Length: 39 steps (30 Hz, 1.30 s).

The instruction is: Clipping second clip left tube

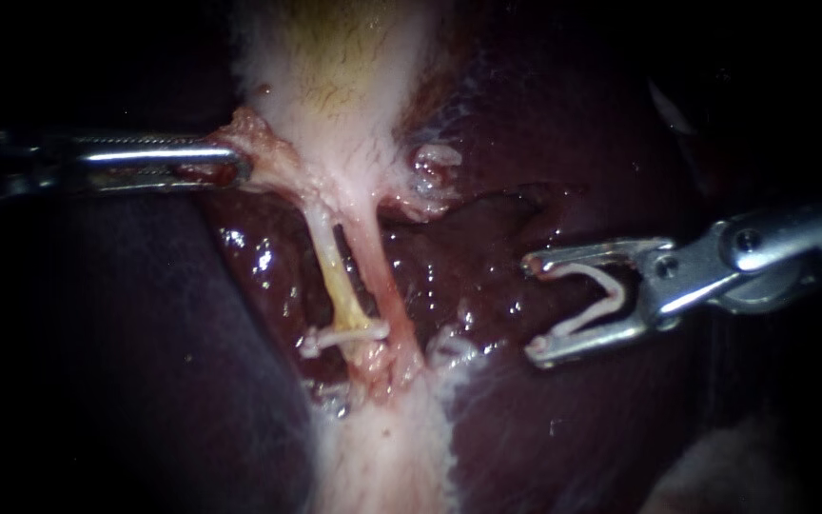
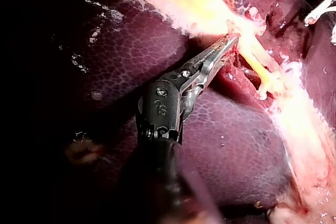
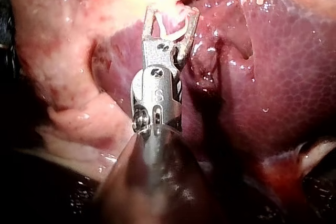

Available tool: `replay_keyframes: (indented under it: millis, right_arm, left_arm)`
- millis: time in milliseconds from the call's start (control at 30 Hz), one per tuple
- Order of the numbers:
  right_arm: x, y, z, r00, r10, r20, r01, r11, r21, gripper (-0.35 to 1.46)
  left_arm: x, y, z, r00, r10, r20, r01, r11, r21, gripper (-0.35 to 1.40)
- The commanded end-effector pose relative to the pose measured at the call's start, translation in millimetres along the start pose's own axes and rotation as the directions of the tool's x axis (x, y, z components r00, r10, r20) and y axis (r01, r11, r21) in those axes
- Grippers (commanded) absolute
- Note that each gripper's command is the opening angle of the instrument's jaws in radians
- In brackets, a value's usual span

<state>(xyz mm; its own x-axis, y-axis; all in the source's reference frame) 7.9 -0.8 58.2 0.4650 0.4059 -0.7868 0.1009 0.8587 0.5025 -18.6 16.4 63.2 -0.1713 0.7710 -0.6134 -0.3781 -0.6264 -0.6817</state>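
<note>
Status: abt halfway, by my read. 1st clip (image 1: 344, 335) is on the left tube (image 1: 335, 271), shut across the end farthest from the gallbladder (image 1: 344, 76). The rest of the left tube, up toward the gallbladder, is bare. The right tube (image 1: 381, 286) runs just beside the left tube w/ a thin gap btwn them. I see no clip round it.

2nd clip (image 1: 616, 293) isn't placed yet. It sits open and V-shaped in my right instrument (image 1: 533, 310). The jaws are wide, each touching one leg of the clip, so they hold it from both sides. That instr is well apart from the left tube, out over the liver (image 1: 487, 276) beyond the right tube, mouth facing the left tube. Right wrist view agrees: clip loaded, nothing else in the jaws.

Left instrument (image 1: 236, 164) is on the other side of the left tube. Its jaws are narrow, clamped on a flap (image 1: 257, 133) of pale tissue near where the left tube meets the gallbladder. Looks like it's holding the left tube stretched and exposed.

Left to do, as I judge:
- bring the right instr in to the left tube
- get both clip legs round the left tube only, btwn 1st clip and the gallbladder
- squeeze shut, then let go

Main risk: catching the right tube too, since it lies btwn the instr and the left tube.
</note>
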Motion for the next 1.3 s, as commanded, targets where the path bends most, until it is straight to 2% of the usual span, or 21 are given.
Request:
replay_keyframes:
  millis: [33, 233, 467, 900, 1000, 1167, 1300]
  right_arm:
    - [0.2, -0.1, 0.6, 1.000, 0.012, 0.001, -0.012, 1.000, 0.006, 0.50]
    - [1.2, -0.2, 4.7, 0.997, 0.073, -0.002, -0.073, 0.997, 0.021, 0.50]
    - [1.2, 0.7, 8.7, 0.992, 0.122, -0.001, -0.122, 0.992, 0.028, 0.50]
    - [-2.1, 3.2, 12.8, 0.989, 0.149, 0.003, -0.149, 0.988, 0.029, 0.50]
    - [-2.7, 3.8, 12.9, 0.987, 0.159, 0.018, -0.160, 0.987, 0.025, 0.50]
    - [-3.6, 4.7, 13.0, 0.985, 0.159, 0.065, -0.161, 0.987, 0.014, 0.50]
    - [-3.8, 5.5, 13.2, 0.985, 0.160, 0.065, -0.161, 0.987, 0.012, 0.50]
  left_arm:
    - [-0.1, -0.2, 0.1, 1.0000, 0.000, 0.000, 0.000, 1.000, -0.001, -0.35]
    - [-0.3, -0.4, 0.1, 1.0000, 0.001, 0.000, -0.001, 1.000, 0.000, -0.35]
    - [-0.3, -0.3, 0.1, 1.0000, 0.001, 0.000, -0.001, 1.000, 0.000, -0.35]
    - [-0.3, 0.1, 0.1, 1.0000, 0.001, 0.000, -0.001, 1.000, 0.002, -0.35]
    - [-0.2, 0.2, 0.1, 1.0000, 0.000, 0.000, 0.000, 1.000, 0.002, -0.35]
    - [-0.3, 0.3, 0.2, 1.0000, 0.001, 0.000, -0.001, 1.000, 0.001, -0.35]
    - [-0.2, 0.4, 0.2, 1.0000, 0.000, 0.000, 0.000, 1.000, 0.001, -0.35]
